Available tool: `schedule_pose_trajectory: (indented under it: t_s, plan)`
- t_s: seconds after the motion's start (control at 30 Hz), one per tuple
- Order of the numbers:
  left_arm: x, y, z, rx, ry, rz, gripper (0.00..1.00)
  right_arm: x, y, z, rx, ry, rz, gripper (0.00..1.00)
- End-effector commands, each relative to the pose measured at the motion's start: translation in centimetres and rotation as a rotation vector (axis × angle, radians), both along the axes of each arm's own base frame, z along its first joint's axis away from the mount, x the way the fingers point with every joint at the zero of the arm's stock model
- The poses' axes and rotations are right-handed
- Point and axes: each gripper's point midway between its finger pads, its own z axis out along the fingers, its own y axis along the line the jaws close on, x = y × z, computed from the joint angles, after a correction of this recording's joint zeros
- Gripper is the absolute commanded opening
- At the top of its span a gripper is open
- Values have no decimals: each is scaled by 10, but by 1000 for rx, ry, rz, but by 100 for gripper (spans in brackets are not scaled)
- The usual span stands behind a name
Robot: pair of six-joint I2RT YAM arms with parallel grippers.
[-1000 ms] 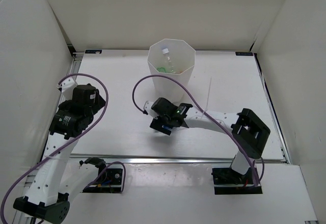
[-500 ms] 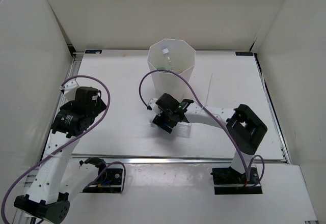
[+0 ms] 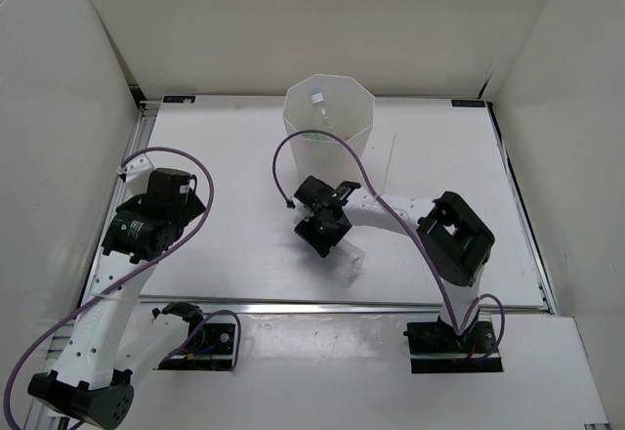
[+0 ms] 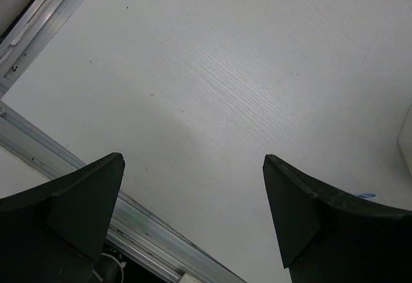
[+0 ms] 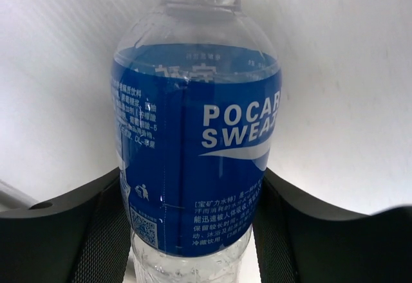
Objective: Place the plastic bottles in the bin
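centrally, right tool [image 3: 325, 230] clamping blue-labelled bottle [image 5: 193, 154], bin [image 3: 287, 115] beyond

Bright, even overhead light flattens the white table [image 3: 234, 127]; shadows are faint. The clear blue-labelled plastic bottle [image 5: 196, 148] is sharp, the upper right overexposed.

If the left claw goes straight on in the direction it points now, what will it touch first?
Most likely the bare table. The left claw is open and angled downward, and white table top and the metal rail along its edge show between its fingers. How far away that surface lies is unclear.
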Motion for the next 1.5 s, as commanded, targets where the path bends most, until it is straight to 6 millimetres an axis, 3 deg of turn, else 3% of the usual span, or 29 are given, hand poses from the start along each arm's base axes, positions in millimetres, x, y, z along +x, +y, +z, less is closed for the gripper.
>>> schedule_pose_trajectory:
  t_s: [0.0, 0.07, 0.17, 0.2, 0.23, 0.3, 0.33, 0.37, 0.4, 0.47, 0.5, 0.57, 0.6, 0.73, 0.8, 0.9, 0.93, 0.97, 1.13, 1.17, 1.23, 1.27, 1.3, 1.37, 1.4, 1.47]
  plan:
    - [-1, 6, 1, 18, -12, 31, 100, -3, 12, 43, 37, -3, -68, 13]
    - [-1, 7, 3, 15, -27, 44, 100, -12, 22, 79, 81, -55, -43, 5]
    - [-1, 9, 4, 21, -29, 50, 100, -12, 52, 153, 204, -212, -2, 5]
    - [1, 8, 5, 18, -41, 50, 100, -8, 56, 170, 221, -251, -21, 11]
    - [1, 8, 6, 18, -41, 50, 100, 5, 64, 218, 294, -352, -62, 11]
    - [4, 9, 5, 18, -41, 59, 100, 23, 68, 265, 362, -463, -119, 11]
    - [5, 9, 3, 21, -31, 59, 100, 44, 64, 284, 365, -530, -150, 11]
    - [5, 9, 3, 21, -31, 59, 100, 61, 63, 334, 452, -624, -187, 12]
    - [6, 9, 1, 24, -20, 59, 100, 86, 48, 357, 455, -708, -250, 12]
    - [9, 8, 0, 25, -19, 59, 100, 120, 42, 391, 495, -811, -296, 16]
    - [9, 8, 0, 31, -15, 53, 100, 144, 18, 416, 538, -866, -373, 18]
    - [9, 8, 0, 31, -15, 53, 100, 164, 15, 433, 645, -870, -377, 28]
    - [11, 8, 1, 28, -25, 53, 100, 180, 2, 433, 652, -883, -418, 29]
    - [12, 6, 2, 35, -14, 34, 100, 210, 0, 422, 634, -898, -395, 37]
    - [14, 6, 3, 40, -19, 28, 100, 214, 3, 401, 625, -844, -388, 52]
    - [15, 7, 2, 49, -12, 34, 100, 216, 6, 374, 588, -791, -403, 95]
    - [15, 8, 2, 55, -8, 28, 100, 218, 2, 374, 584, -797, -441, 100]
    - [17, 7, 1, 66, 0, 19, 100, 219, -2, 372, 569, -797, -467, 100]
    - [20, 5, 4, 50, 7, 16, 100, 212, -42, 403, 561, -889, -623, 100]
    - [20, 5, 4, 50, 7, 16, 100, 206, -58, 415, 561, -924, -682, 100]
    - [21, 5, 8, 34, -31, 22, 100, 199, -89, 413, 580, -893, -821, 100]
    - [17, 8, 7, 42, -38, 31, 100, 197, -100, 410, 591, -856, -861, 100]
    - [16, 12, 8, 53, -55, 45, 100, 189, -112, 390, 585, -718, -849, 100]
    - [13, 15, 2, 65, -58, 57, 100, 175, -118, 370, 618, -531, -869, 100]
    - [11, 18, 5, 70, -82, 68, 100, 168, -133, 354, 598, -438, -881, 100]
    - [5, 29, 4, 117, -84, 100, 100, 152, -132, 337, 634, -291, -874, 100]
